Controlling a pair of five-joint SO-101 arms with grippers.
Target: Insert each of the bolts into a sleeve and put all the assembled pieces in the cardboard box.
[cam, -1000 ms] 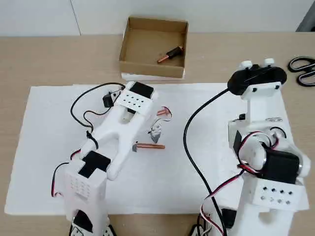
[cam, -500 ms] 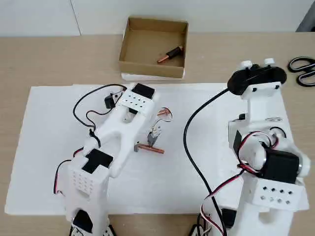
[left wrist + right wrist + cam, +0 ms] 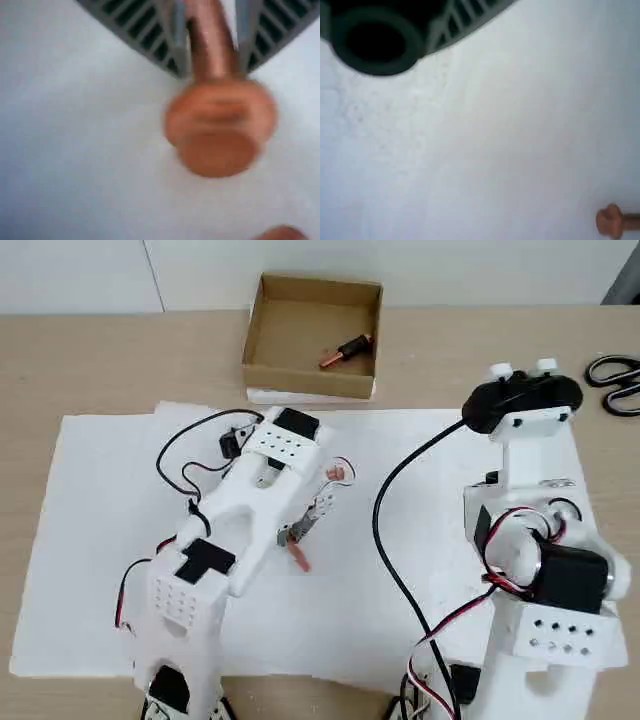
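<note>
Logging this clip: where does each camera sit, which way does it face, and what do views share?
High view: fixed above the table, looking down on the white sheet, brown cardboard box, left arm and right arm.
Left wrist view: on the left arm, facing the sheet; left gripper shut on a copper bolt.
Right wrist view: on the right arm, facing the sheet; right gripper holding a black tubular sleeve.
Shared: high and left wrist views both show that gripped bolt.

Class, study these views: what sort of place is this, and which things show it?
Probably a robotics lab bench: two small robot arms at a wooden table, the left gripper holding a bolt, a cardboard box for finished pieces, scissors nearby.
</note>
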